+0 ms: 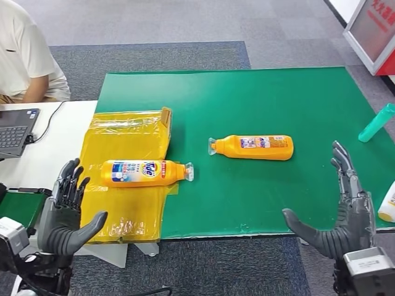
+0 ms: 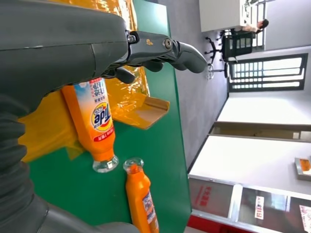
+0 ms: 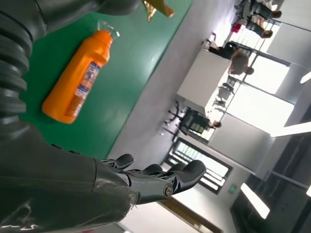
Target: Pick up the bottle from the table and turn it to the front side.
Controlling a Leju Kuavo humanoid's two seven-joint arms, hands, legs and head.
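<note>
Two orange bottles lie on their sides. One bottle (image 1: 145,172) (image 2: 92,121) shows its Tide front label and rests on a yellow plastic bag (image 1: 126,142), cap end to the right. The other bottle (image 1: 253,147) (image 2: 141,199) (image 3: 76,77) lies mid-mat on the green mat (image 1: 261,105), its small-print label facing up and its cap end to the left. My left hand (image 1: 65,213) (image 2: 110,48) hovers open by the bag's near-left corner, holding nothing. My right hand (image 1: 344,206) (image 3: 146,179) is open at the mat's near-right edge, apart from both bottles.
A teal bottle (image 1: 377,123) lies at the mat's right edge and a white-and-yellow bottle (image 1: 387,203) sits close beside my right hand. A white table (image 1: 60,135) with a laptop (image 1: 16,128) is on the left, with a person (image 1: 25,55) seated behind it.
</note>
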